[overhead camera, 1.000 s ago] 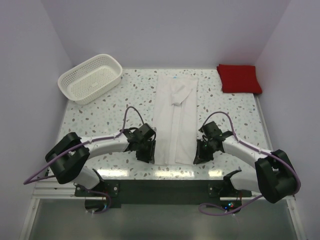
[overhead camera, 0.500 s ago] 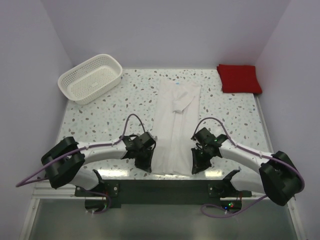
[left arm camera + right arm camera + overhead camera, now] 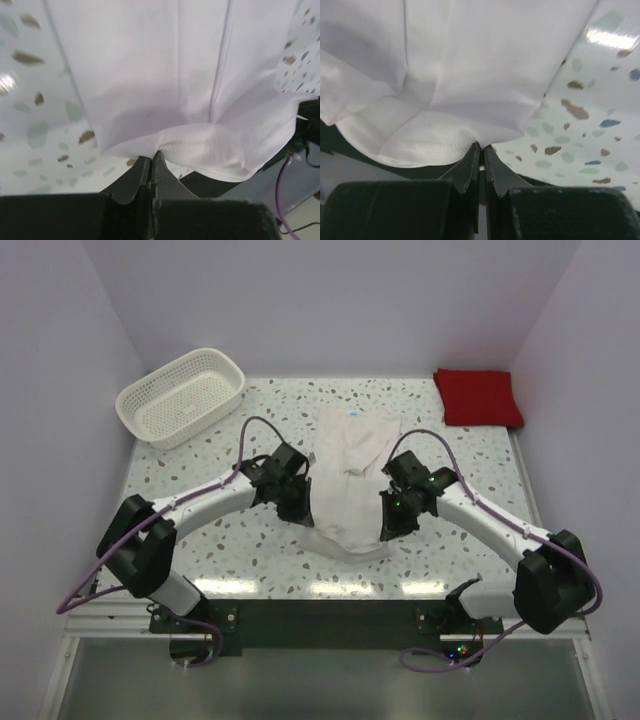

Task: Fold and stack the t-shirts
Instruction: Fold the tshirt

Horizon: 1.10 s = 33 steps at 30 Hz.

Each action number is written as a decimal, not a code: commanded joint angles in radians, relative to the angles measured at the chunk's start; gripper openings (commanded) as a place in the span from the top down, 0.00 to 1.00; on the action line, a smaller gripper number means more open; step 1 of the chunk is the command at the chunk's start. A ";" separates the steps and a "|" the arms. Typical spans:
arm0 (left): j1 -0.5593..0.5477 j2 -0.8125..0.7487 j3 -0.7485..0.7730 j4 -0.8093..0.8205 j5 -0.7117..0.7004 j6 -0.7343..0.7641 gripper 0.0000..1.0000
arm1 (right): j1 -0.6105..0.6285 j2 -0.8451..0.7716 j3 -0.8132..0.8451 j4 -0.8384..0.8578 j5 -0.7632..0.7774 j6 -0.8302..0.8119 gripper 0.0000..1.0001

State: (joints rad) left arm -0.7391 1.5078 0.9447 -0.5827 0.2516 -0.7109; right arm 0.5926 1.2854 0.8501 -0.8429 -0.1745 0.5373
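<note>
The white t-shirt (image 3: 352, 445) lies as a long narrow strip down the middle of the table. Its near hem is raised off the surface and sags between my two grippers. My left gripper (image 3: 299, 512) is shut on the hem's left corner, and my right gripper (image 3: 389, 526) is shut on its right corner. In the left wrist view the white t-shirt (image 3: 165, 75) bunches at the tips of the left gripper (image 3: 151, 156). The right wrist view shows the stitched hem of the white t-shirt (image 3: 425, 145) pinched by the right gripper (image 3: 481, 148). The red t-shirt (image 3: 478, 397) rests folded at the back right corner.
A white lattice basket (image 3: 182, 395) stands at the back left. Speckled table (image 3: 200, 470) shows on either side of the white strip. Purple walls close off the left, back and right sides.
The left gripper has shut on the hem. Both grippers have lifted the white shirt's near end from the front edge and carried it toward the middle of the table.
</note>
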 commanded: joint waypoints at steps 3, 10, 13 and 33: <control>0.099 0.143 0.238 0.018 -0.023 0.134 1.00 | -0.129 0.107 0.162 0.031 0.055 -0.114 1.00; 0.161 0.287 0.403 0.055 -0.097 0.205 1.00 | -0.200 0.215 0.279 0.085 0.135 -0.183 1.00; 0.181 0.324 0.427 0.105 -0.103 0.231 1.00 | -0.234 0.221 0.274 0.126 0.142 -0.197 1.00; 0.214 0.436 0.405 0.274 -0.196 0.274 0.99 | -0.335 0.390 0.283 0.355 0.070 -0.221 1.00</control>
State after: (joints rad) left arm -0.5358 1.9244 1.3407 -0.3710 0.1055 -0.4595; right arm 0.2642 1.6520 1.1027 -0.5671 -0.0959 0.3313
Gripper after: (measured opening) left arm 0.022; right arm 0.054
